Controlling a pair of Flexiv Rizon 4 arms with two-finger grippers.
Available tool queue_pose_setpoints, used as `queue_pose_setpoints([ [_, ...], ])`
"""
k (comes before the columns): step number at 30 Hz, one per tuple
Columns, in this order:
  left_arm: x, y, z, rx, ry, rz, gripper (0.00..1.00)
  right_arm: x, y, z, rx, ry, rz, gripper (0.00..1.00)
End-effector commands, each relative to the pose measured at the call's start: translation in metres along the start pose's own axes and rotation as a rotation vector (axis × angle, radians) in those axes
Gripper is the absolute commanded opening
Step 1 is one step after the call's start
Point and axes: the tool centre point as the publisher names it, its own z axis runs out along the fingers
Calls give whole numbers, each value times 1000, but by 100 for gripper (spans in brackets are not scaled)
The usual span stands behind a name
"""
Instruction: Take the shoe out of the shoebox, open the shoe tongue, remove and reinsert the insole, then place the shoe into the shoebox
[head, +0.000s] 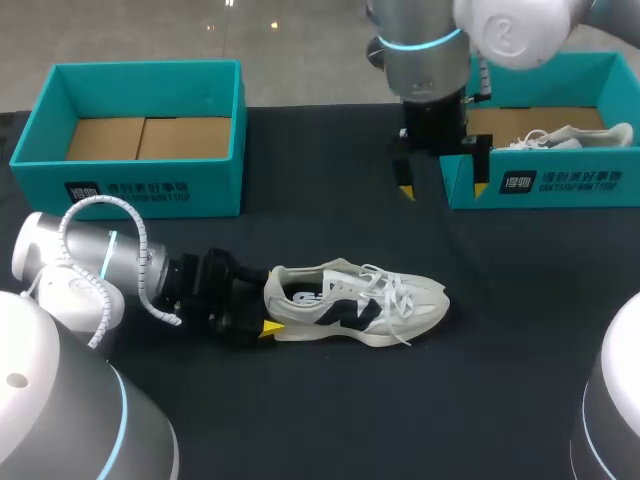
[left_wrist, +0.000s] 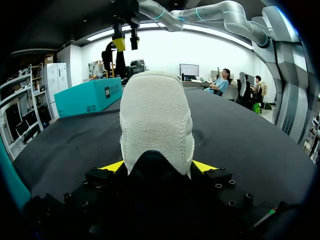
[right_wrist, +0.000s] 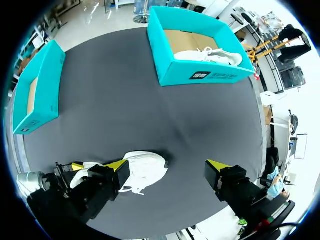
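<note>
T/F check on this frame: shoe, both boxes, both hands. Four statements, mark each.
1. The shoe lies on the table, outside both boxes. True.
2. The left hand grips the shoe's toe. False: its fingers clamp the heel.
3. The right hand is open and empty. True.
4. The left box holds a shoe. False: it is empty; the second shoe is in the right box.

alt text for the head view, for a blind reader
The left gripper holds the heel of a white sneaker lying on the black table. The right gripper hangs open by a teal shoebox holding another white shoe; a second teal shoebox stands far left.
</note>
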Motion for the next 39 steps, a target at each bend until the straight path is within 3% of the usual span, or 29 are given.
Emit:
queue_pose_setpoints([
  [1,-4,6,3,-4,1,0,0,34,-24,-4,-19,-55,0,100],
  [16,-4,6,3,-4,1,0,0,132,-70,12,18,-65,-11,100],
  [36,-4,6,3,-4,1,0,0,134,-72,13,19,-64,0,100],
  [39,-4,6,3,-4,1,0,0,136,-81,9,-2,-71,-15,100],
])
